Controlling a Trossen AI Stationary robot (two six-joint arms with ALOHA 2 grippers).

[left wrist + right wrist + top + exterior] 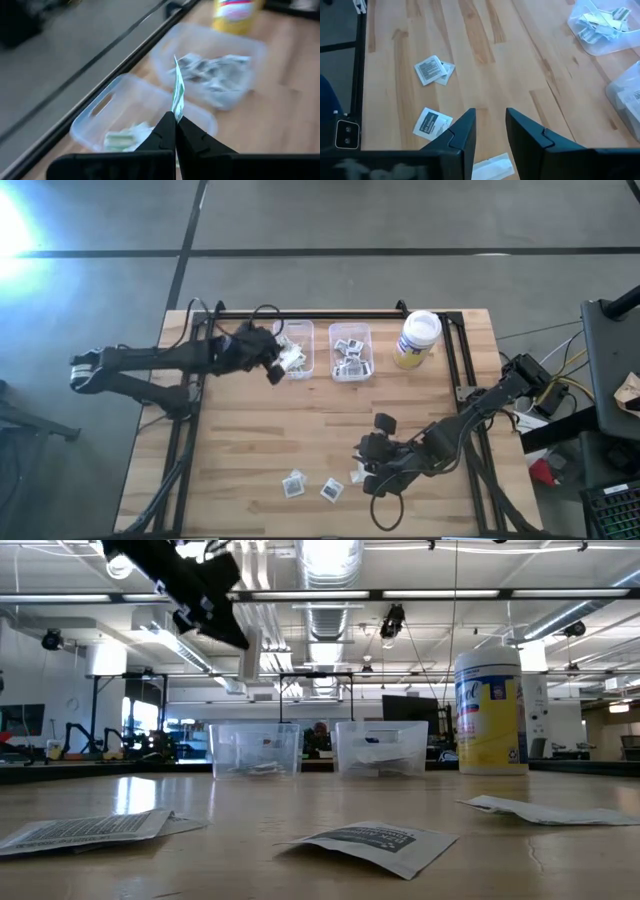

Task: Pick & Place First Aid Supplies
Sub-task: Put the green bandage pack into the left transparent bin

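My left gripper (278, 368) hangs above the left clear bin (296, 350), shut on a long pale strip packet (177, 95) with green print. That bin holds more pale strips (125, 137); the right bin (351, 352) holds square white packets (215, 75). My right gripper (490, 125) stands open above the table's near part, with nothing between its fingers. Below it lie three square printed packets (432, 70) (432, 122) and one pale strip (492, 167), flat on the wood. My left gripper pinches the strip's lower end (175, 114) between its two fingertips. The rest of the strip stands out beyond the fingertips, edge-on, lifted clear above the left bin. The fingers slant downward, coming from the table's left side.
A yellow jar with a white lid (417, 338) stands right of the bins at the far edge. A black frame rail (330, 315) runs along the far edge behind the bins. Bare wood (330, 415) lies between the bins and the loose packets.
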